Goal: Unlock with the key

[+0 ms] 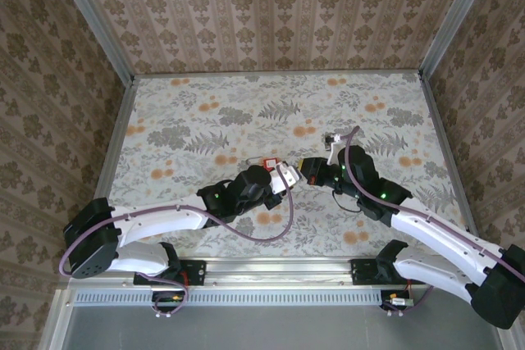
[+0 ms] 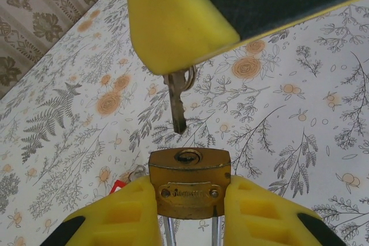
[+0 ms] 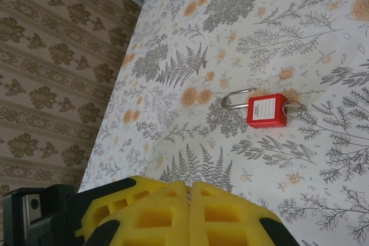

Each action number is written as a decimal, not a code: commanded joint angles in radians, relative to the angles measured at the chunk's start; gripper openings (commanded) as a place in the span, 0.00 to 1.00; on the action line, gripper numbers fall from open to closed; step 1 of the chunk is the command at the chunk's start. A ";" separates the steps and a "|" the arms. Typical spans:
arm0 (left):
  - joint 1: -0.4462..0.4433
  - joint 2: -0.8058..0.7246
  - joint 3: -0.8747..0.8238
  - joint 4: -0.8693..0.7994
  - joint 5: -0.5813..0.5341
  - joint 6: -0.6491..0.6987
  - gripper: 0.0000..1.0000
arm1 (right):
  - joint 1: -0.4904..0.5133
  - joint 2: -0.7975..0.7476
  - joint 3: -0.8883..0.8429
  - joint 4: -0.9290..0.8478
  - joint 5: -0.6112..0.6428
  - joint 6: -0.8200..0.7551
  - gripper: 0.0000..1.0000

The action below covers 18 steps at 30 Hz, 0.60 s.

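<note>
The key [image 2: 176,105] is held by its hidden head in the fully closed right gripper [image 3: 189,189], its blade tip just short of the keyhole [image 2: 188,155] and slightly to one side. The brass padlock [image 2: 189,184] is clamped in the narrowed left gripper [image 2: 190,197], keyhole facing the key. Insertion is judged the step in hand; a slight realignment and a straight push are called for.

The key [image 2: 177,105] hangs blade-down just above the keyhole of the brass padlock [image 2: 189,182].
</note>
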 commanded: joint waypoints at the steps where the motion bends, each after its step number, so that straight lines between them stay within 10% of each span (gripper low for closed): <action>1: -0.008 -0.017 0.008 0.031 -0.021 0.025 0.24 | 0.006 -0.001 -0.004 0.028 -0.024 0.025 0.00; 18: -0.012 -0.017 0.009 0.036 -0.030 0.034 0.24 | 0.006 -0.003 -0.022 0.039 -0.044 0.057 0.00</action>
